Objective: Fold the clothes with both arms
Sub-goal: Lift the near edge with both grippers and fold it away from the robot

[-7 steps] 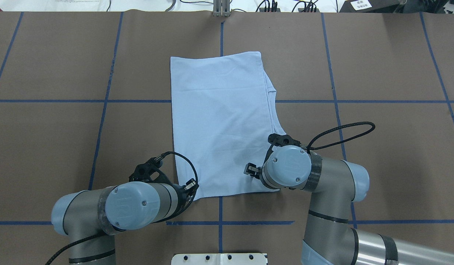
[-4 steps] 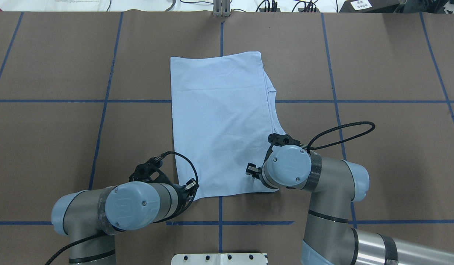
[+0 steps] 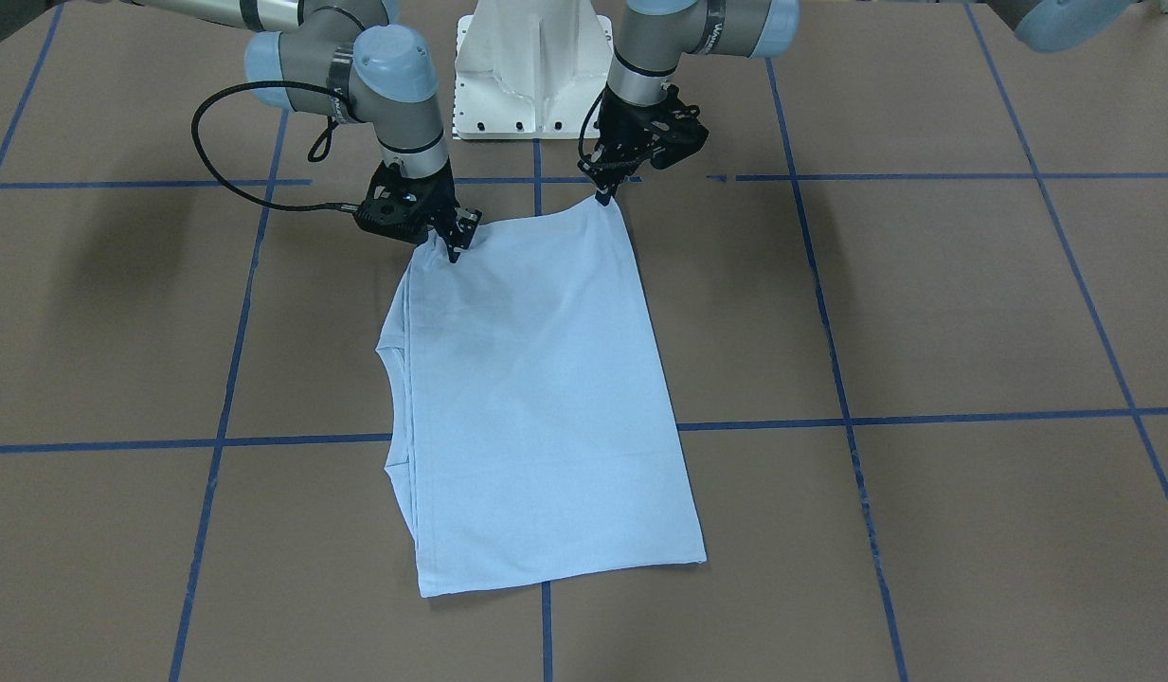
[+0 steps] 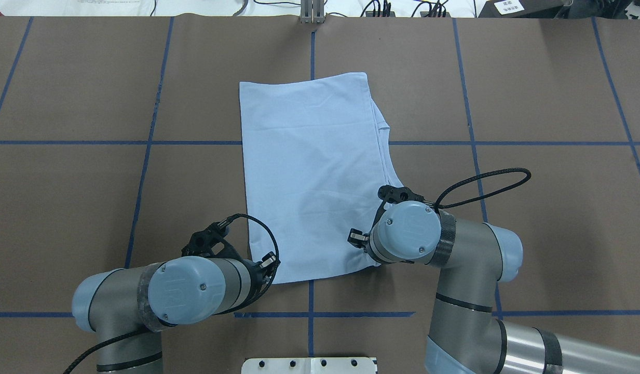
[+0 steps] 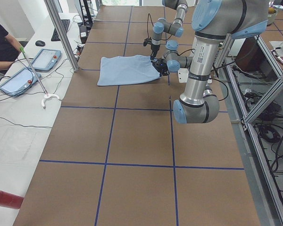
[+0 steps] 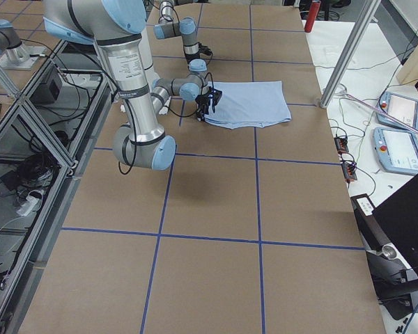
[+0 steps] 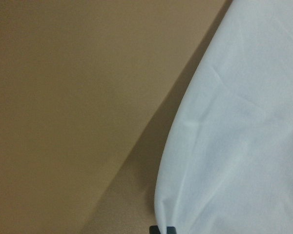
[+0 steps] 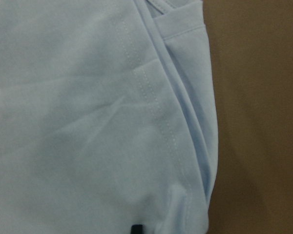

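Observation:
The clothes, a light blue T-shirt (image 4: 309,166) folded lengthwise, lie on the brown table, sleeves stacked along the right edge (image 3: 399,379). My left gripper (image 3: 604,196) is shut on the near left corner, which is pulled up into a point. My right gripper (image 3: 454,251) is closing on the near right corner; from overhead its wrist (image 4: 408,234) hides the fingers. The left wrist view shows the shirt's edge (image 7: 234,136) hanging above the table. The right wrist view shows layered hems (image 8: 161,112). Print and collar are hidden.
The white pedestal base (image 3: 531,66) stands just behind the grippers. Blue tape lines (image 4: 148,143) grid the table. A black cable (image 4: 480,182) loops off the right wrist. A person (image 5: 2,42) and tablets (image 5: 45,59) sit beyond the far edge.
The right gripper has lowered slightly and begun closing on the shirt's near right corner. The left arm has stayed still.

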### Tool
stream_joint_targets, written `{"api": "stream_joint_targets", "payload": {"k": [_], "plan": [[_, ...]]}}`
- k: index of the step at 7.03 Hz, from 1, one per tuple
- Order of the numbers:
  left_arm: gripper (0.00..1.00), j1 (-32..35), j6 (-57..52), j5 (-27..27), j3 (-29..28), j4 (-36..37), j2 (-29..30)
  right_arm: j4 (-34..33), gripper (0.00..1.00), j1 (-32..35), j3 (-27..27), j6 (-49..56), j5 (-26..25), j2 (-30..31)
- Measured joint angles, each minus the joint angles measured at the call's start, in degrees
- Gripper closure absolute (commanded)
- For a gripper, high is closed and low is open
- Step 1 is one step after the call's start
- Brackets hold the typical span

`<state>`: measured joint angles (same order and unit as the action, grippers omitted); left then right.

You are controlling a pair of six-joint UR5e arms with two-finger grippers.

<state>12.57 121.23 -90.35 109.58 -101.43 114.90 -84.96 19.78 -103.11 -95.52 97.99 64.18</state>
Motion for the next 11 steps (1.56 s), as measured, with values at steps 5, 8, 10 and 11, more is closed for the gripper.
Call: {"api": "stream_joint_targets", "payload": {"k": [5, 8, 10, 11], "plan": [[1.0, 0.0, 0.0, 0.1, -0.3, 0.0, -0.1, 0.0, 1.0, 0.3, -1.6, -0.4, 0.1, -0.2], [1.0, -0.5, -2.5, 0.1, 3.2, 1.3, -0.8, -0.1, 1.0, 0.4, -6.6, -0.2, 1.2, 2.0], [1.0, -4.5, -3.2, 0.2, 11.9, 9.7, -1.0, -0.1, 1.0, -0.5, -12.7, -0.2, 5.6, 4.0], [1.0, -6.6, -3.2, 0.2, 15.7, 13.6, -1.0, -0.1, 1.0, -1.6, -15.2, -0.3, 7.2, 5.1]]}}
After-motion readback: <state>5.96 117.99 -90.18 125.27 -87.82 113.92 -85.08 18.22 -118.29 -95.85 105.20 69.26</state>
